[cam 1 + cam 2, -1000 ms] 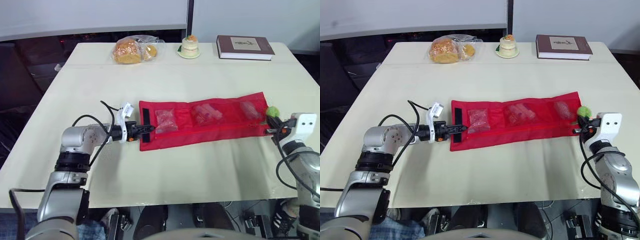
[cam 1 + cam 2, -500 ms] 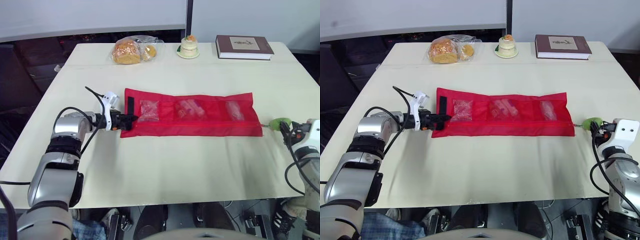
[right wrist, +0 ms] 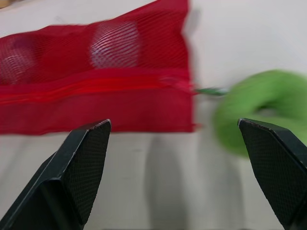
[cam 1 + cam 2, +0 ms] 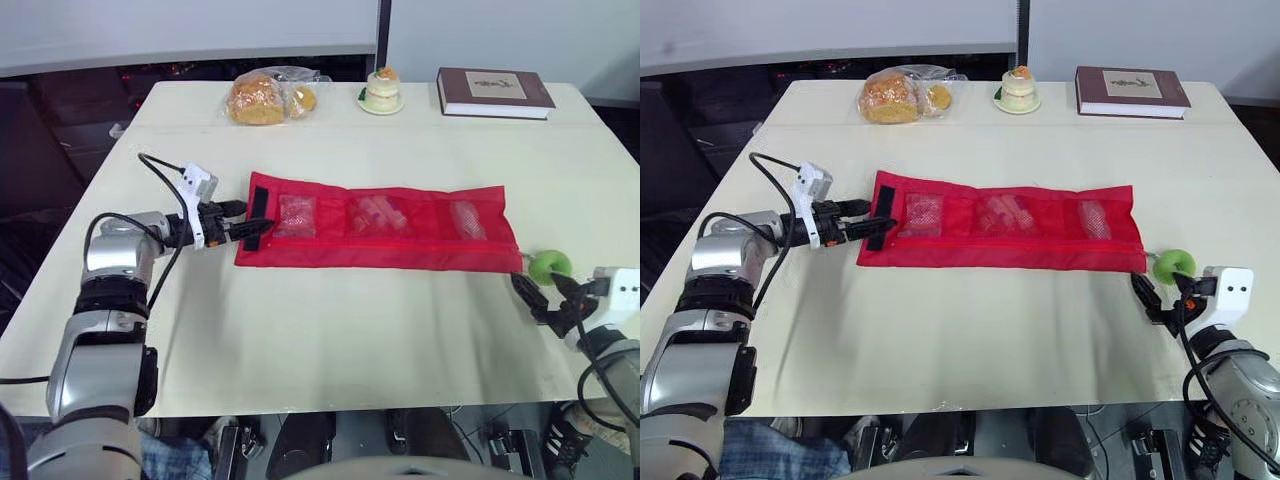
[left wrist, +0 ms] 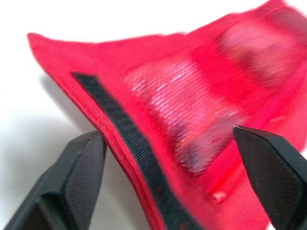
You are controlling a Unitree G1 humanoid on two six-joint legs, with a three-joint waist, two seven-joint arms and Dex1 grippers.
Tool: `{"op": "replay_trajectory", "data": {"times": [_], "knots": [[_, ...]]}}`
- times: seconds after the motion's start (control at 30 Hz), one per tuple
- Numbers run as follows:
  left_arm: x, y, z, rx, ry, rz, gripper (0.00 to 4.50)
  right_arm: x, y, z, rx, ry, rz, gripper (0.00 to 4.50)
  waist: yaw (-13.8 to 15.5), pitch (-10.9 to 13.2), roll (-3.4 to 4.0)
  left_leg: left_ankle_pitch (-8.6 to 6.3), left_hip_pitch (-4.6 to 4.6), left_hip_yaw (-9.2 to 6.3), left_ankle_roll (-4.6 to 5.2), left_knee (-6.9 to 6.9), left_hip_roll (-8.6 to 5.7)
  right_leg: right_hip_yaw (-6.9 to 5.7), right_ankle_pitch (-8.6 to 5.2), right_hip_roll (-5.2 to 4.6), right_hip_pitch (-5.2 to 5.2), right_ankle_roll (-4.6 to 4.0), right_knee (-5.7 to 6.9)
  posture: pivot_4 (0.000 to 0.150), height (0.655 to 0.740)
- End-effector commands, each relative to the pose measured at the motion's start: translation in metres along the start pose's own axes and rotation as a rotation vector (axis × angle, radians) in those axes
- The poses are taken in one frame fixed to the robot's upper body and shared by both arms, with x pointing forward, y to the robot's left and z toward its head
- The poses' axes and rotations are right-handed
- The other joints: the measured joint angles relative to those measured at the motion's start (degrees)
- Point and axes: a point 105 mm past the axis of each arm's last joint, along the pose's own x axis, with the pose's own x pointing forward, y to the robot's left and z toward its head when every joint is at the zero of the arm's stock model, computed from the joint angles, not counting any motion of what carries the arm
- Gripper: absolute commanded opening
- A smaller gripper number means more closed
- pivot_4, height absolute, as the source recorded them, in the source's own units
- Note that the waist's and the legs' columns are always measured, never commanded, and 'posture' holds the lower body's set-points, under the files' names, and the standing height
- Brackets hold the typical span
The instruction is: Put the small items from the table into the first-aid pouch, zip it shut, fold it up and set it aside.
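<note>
Packing done and zip seemingly shut to green ring pull [image 4: 549,266] at 3 o'clock end of flat red mesh first-aid pouch [image 4: 378,225] at centre of cream table [image 4: 330,330], folding and setting aside outstanding, left gripper [image 4: 245,226] spread about 9 o'clock end, right gripper [image 4: 545,297] spread empty near pull.

One red pouch [image 4: 380,256], one green ring [image 4: 538,268], one book [image 4: 494,90], one bread bag [image 4: 265,98], one cake [image 4: 382,90].

Right gripper [image 4: 543,289] now spread, clear of green zipper pull [image 4: 549,266]
</note>
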Motion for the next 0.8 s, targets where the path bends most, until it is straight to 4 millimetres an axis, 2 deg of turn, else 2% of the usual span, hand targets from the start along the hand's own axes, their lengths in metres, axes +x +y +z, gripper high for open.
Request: {"op": "replay_trajectory", "data": {"times": [0.03, 0.2, 0.3, 0.57, 0.8], "knots": [[-0.006, -0.028, 0.032, 0.155, -0.083, -0.132, 4.44, 0.004, 0.002, 0.003, -0.001, -0.005, -0.021, 4.50, 0.3, 0.0, 0.00, 0.00, -0.02, 0.00, 0.00, 0.00, 0.00, 0.00, 0.00, -0.01, -0.02, 0.00, 0.00, 0.150, 0.7400], [0.000, -0.075, 0.041, 0.271, -0.090, -0.340, 4.44, 0.017, 0.005, -0.004, 0.084, 0.013, -0.040, 4.50, 0.9, 0.0, 0.00, 0.00, -0.34, -0.06, 0.00, 0.12, -0.01, -0.02, 0.01, -0.02, -0.26, 0.00, 0.01, 0.150, 0.7400], [0.000, -0.095, 0.043, 0.297, -0.074, -0.422, 4.44, 0.025, 0.005, -0.003, 0.094, 0.010, -0.050, 4.50, 0.9, 0.0, 0.00, 0.00, -0.35, -0.05, 0.00, 0.15, -0.02, -0.04, 0.01, 0.00, -0.27, 0.00, 0.02, 0.150, 0.7400], [-0.007, -0.126, 0.059, 0.321, -0.084, -0.547, 4.44, 0.038, 0.014, -0.007, 0.186, 0.024, -0.035, 4.50, 0.6, 0.0, -0.04, 0.00, -0.30, -0.02, 0.01, 0.21, 0.04, -0.02, 0.01, 0.17, -0.26, 0.01, 0.07, 0.150, 0.7400], [-0.012, -0.134, 0.066, 0.317, -0.097, -0.566, 4.44, 0.039, 0.017, -0.006, 0.202, 0.027, -0.022, 4.50, 0.6, 0.0, -0.04, 0.01, -0.25, 0.01, 0.01, 0.21, 0.08, 0.01, 0.01, 0.24, -0.25, 0.01, 0.10, 0.150, 0.7400]]}}
